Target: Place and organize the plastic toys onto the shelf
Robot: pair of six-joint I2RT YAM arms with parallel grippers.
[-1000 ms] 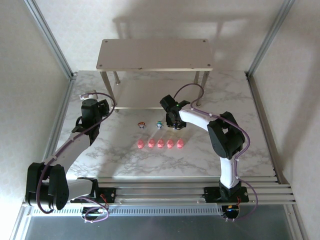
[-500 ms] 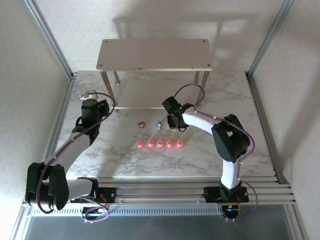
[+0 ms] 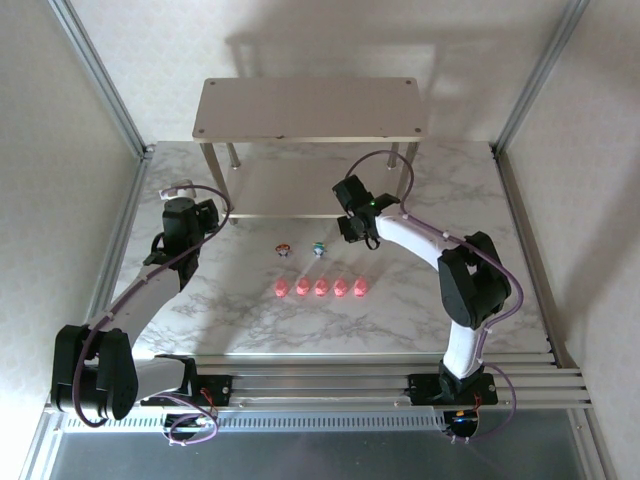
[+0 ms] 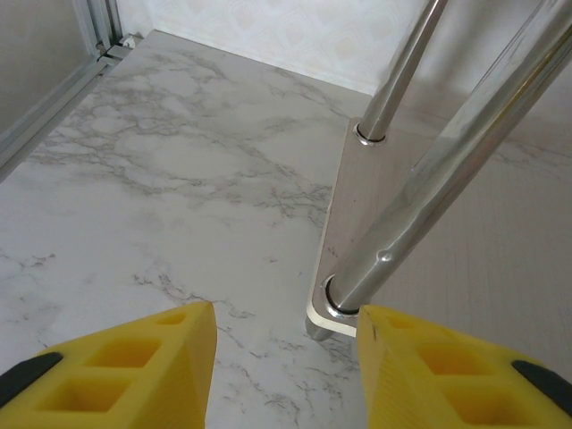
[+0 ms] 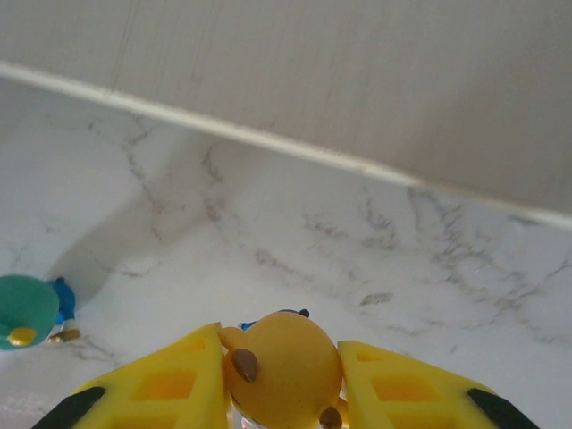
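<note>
Orange-topped figurine [image 5: 286, 357]: gripped between the closed fingers of the right gripper [image 3: 352, 230], low over the table [image 3: 520, 250]; the shelf [image 3: 310, 110] offers its lower board [image 5: 357, 71] straight ahead and near, front edge crosswise to the reach; left gripper [image 4: 284, 357], parted and empty, sits beside the left front leg [image 4: 420, 197].

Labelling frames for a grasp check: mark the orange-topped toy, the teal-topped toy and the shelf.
orange-topped toy [image 5: 284, 357], right wrist view, on its rounded orange head.
teal-topped toy [image 5: 27, 310], right wrist view, on its teal top.
shelf [image 3: 310, 108], top external view, on the bare upper board.
</note>
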